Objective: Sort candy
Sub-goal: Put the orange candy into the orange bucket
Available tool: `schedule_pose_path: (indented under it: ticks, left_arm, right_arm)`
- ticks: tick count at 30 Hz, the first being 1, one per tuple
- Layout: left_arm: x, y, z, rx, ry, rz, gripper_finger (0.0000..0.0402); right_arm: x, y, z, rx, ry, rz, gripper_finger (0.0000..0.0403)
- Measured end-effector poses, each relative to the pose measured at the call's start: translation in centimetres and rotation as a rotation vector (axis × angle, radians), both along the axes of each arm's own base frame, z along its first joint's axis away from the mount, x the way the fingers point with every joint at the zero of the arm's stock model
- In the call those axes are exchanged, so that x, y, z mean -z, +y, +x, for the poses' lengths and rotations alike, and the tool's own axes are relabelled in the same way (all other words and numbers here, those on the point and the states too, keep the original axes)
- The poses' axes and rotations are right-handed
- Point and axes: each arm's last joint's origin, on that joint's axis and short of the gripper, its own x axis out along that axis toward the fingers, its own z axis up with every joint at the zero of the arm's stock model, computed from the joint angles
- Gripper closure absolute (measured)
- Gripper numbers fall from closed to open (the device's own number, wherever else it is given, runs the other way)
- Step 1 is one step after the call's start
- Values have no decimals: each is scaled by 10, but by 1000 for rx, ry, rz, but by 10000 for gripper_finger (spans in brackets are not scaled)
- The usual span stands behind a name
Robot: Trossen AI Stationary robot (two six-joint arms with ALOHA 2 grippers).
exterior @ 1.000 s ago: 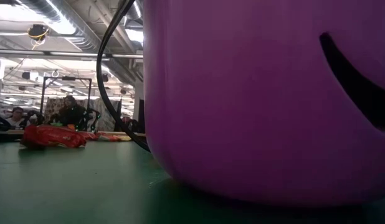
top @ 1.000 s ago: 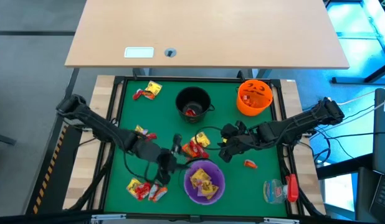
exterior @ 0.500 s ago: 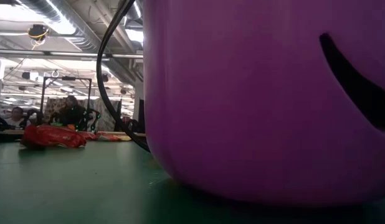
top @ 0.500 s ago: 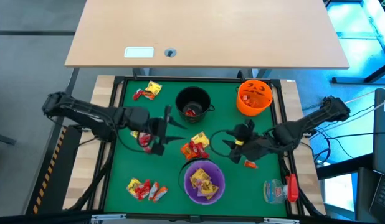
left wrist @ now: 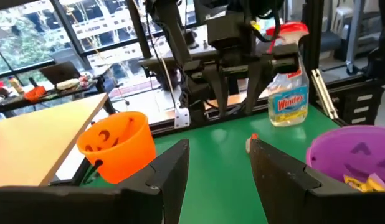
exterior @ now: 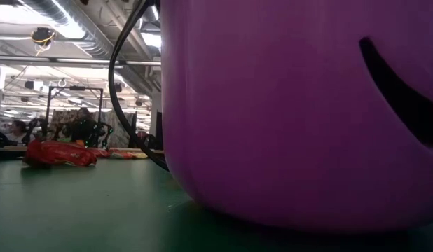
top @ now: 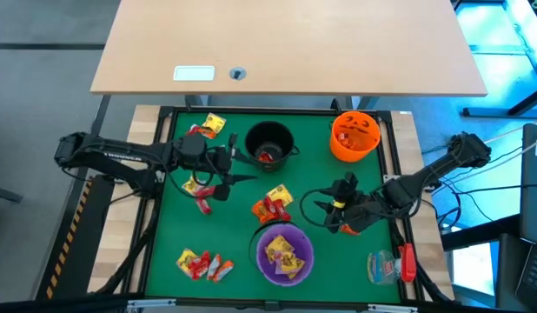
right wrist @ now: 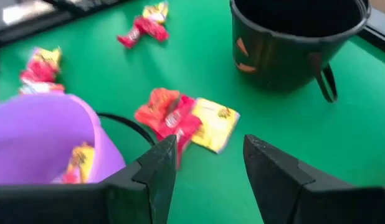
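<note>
Dark left pincer [left wrist: 217, 165] and right pincer [right wrist: 205, 163] both gape apart, empty, touching no candy [right wrist: 180, 118].

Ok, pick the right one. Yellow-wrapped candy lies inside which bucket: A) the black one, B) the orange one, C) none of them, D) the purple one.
D: from above, the purple bucket holds yellow-wrapped candy, while the black bucket and the orange bucket show only red or orange pieces inside.
</note>
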Motion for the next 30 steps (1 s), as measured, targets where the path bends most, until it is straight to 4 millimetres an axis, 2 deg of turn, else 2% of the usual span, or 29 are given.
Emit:
schedule_pose_path:
  ticks: [6, 13, 19, 23, 25, 30]
  left_arm:
    - [13, 15, -2, -33, 14, -35, 241]
    - [21, 28, -5, -31, -18, -89, 241]
    - [20, 35, -6, -23, -29, -107, 241]
    - [10, 35, -7, 59, -118, -131, 241]
    - [11, 37, -8, 52, -109, -130, 241]
    - [30, 48, -14, -7, -79, -169, 241]
  right_arm:
    - [4, -8, -14, 2, -95, 54, 221]
    - [9, -11, -18, -1, -91, 47, 221]
    - [19, -14, -24, 7, -73, 46, 221]
    - [21, -18, -30, 19, -103, 69, 221]
    - [21, -20, -32, 16, -132, 84, 221]
    - [20, -22, -36, 16, -150, 93, 221]
